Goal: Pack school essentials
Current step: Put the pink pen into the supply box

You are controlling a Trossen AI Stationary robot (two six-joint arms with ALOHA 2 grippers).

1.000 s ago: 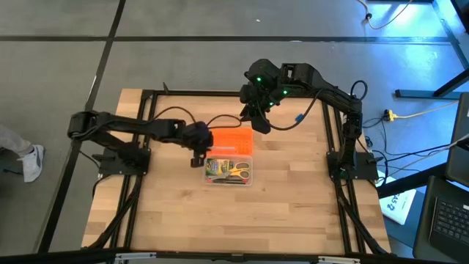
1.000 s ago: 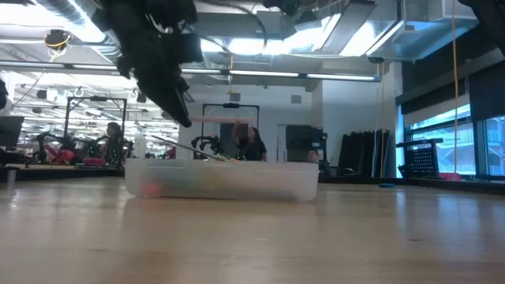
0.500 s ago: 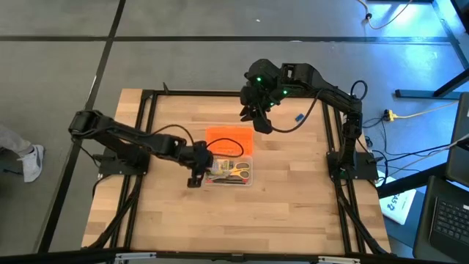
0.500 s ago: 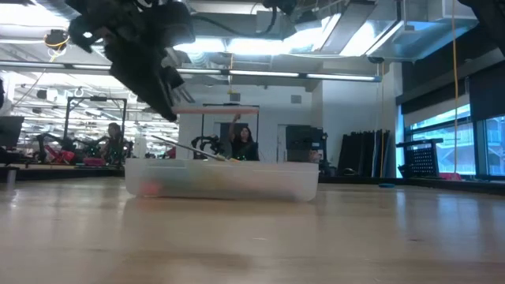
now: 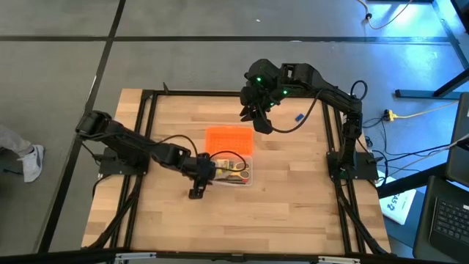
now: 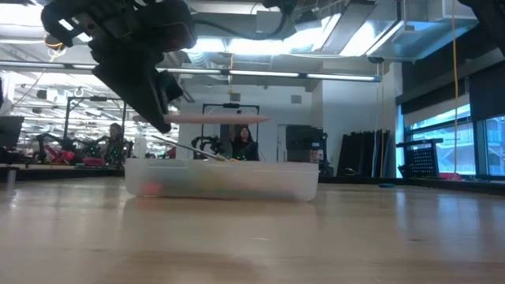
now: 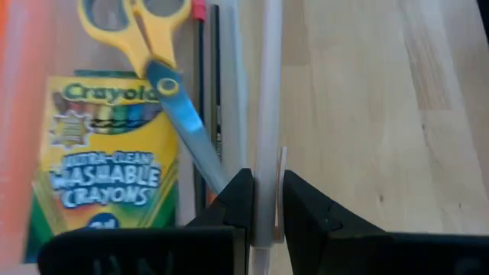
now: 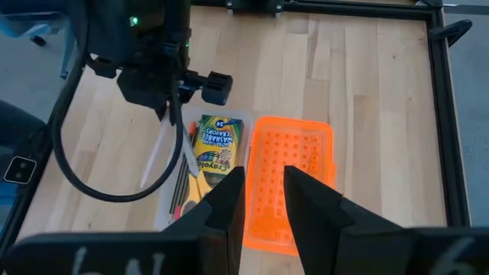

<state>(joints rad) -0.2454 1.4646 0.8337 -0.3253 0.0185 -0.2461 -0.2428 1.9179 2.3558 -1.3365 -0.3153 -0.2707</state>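
A clear box holds a green-yellow crayon box, yellow-handled scissors and thin pencils, one red-tipped. My left gripper hangs at the box's near-left corner, shut on a pale thin stick, a pencil or pen. The stick reaches over the box's near wall. My right gripper waits high above the far side, open by a narrow gap and holding nothing. A tiny blue piece lies on the table under the right arm. The pink block is out of view. My left gripper pinches the pale stick by one end between its two fingers. The fingers slant down from the table's left, and the stick runs on past them toward the table's right. It is lifted clear and lies level above the box's rim.
The orange lid lies flat on the table against the box's far side, below my right gripper. The scissors' blade tip pokes up over the box's rim. Bare wood stretches out near and to the left of the box. People move in the room beyond.
My left gripper has moved from beside the lid's left edge toward the table's near edge, past the box's left end to its near-left corner. It stayed shut on the pale stick, which travelled with it and stayed level.
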